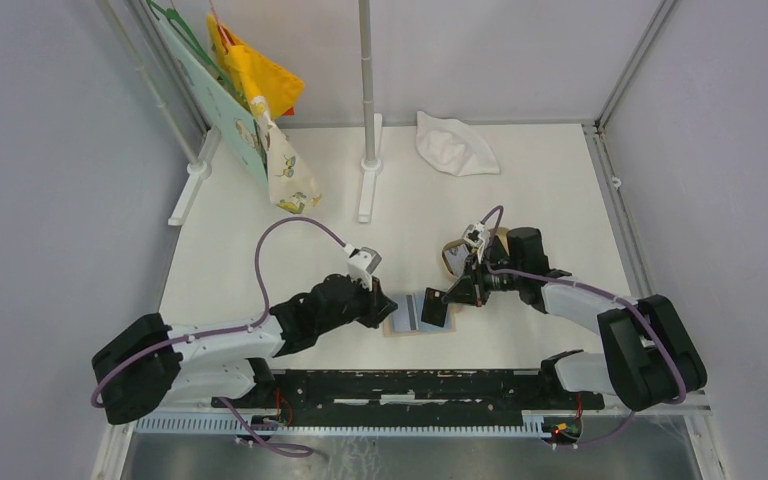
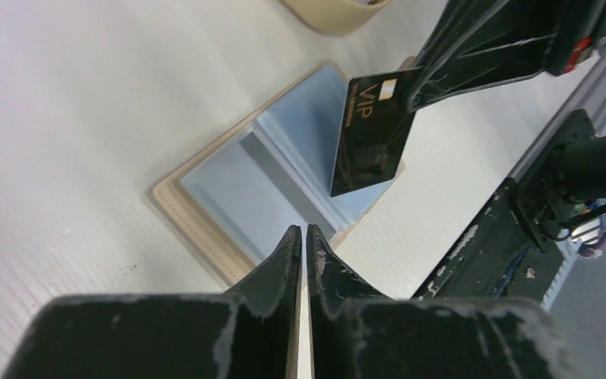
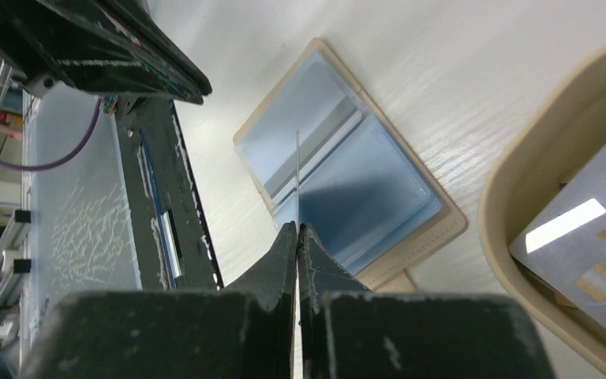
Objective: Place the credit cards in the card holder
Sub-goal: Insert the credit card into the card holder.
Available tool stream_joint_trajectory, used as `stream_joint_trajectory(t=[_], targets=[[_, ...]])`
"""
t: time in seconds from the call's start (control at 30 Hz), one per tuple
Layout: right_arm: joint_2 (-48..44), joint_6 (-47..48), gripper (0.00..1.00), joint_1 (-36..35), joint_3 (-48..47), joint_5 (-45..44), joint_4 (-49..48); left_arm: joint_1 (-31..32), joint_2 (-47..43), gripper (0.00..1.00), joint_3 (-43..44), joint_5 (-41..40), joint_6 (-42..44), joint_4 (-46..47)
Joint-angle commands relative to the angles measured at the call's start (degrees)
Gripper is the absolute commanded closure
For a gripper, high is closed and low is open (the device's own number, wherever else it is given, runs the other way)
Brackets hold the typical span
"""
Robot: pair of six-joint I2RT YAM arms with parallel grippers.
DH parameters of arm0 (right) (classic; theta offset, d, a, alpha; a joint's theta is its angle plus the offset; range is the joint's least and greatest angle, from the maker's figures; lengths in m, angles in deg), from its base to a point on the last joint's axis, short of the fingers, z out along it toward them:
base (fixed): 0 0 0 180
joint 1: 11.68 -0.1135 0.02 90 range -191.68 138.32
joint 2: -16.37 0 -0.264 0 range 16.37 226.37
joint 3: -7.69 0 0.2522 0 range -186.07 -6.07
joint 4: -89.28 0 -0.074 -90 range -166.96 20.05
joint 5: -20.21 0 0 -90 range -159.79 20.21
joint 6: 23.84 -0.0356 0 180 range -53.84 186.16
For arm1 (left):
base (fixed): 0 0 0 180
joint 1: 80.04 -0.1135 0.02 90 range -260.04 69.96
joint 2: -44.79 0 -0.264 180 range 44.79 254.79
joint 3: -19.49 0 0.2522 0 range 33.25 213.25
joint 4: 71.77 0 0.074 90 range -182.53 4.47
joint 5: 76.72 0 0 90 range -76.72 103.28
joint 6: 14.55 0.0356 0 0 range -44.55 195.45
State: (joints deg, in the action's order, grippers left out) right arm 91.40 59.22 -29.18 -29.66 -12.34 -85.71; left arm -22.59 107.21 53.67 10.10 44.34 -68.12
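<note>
The beige card holder (image 1: 407,319) lies open on the table, its light blue lining (image 2: 284,150) facing up. It also shows in the right wrist view (image 3: 355,185). My right gripper (image 3: 297,229) is shut on a black card (image 2: 371,134) marked VIP and holds it tilted just above the holder's right half. That card shows edge-on in the right wrist view. My left gripper (image 2: 306,230) is shut, its tips at the holder's left edge. A grey-white card (image 3: 580,241) lies in the tan tray (image 3: 513,237). No orange card shows.
The tan oval tray (image 1: 453,262) sits just behind the holder. A white cloth (image 1: 455,145) lies at the back. A pole stand (image 1: 370,150) and hanging clothes (image 1: 260,100) stand at the back left. A black rail (image 1: 410,385) runs along the near edge.
</note>
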Motion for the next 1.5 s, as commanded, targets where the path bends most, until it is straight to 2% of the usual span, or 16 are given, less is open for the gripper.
stream_joint_trajectory(t=[0.0,0.2,0.43,0.63,1.2,1.47], targets=[[1.45,-8.04,1.00,0.03,-1.51,-4.51,-4.00,-0.09,4.15,0.90,1.89,-3.15,-6.15,2.98],[4.85,-10.15,1.00,0.05,-2.69,-2.81,-3.99,-0.15,10.04,0.98,3.30,-3.26,-7.67,3.76],[6.37,-10.71,1.00,0.01,-3.71,-3.05,-3.08,-0.19,14.48,0.98,4.18,-6.00,-8.66,1.31],[6.34,-13.39,1.00,0.13,-5.10,3.50,-5.62,-0.20,15.81,0.98,4.27,-9.25,-9.46,-0.82],[10.73,-13.86,1.00,-0.46,-4.55,-1.51,-4.80,-0.19,15.59,0.98,4.56,-9.93,-8.47,-1.99],[11.79,-11.38,1.00,-0.99,-5.80,-6.71,-0.51,-0.18,16.35,0.98,4.75,-8.84,-7.94,-1.25]])
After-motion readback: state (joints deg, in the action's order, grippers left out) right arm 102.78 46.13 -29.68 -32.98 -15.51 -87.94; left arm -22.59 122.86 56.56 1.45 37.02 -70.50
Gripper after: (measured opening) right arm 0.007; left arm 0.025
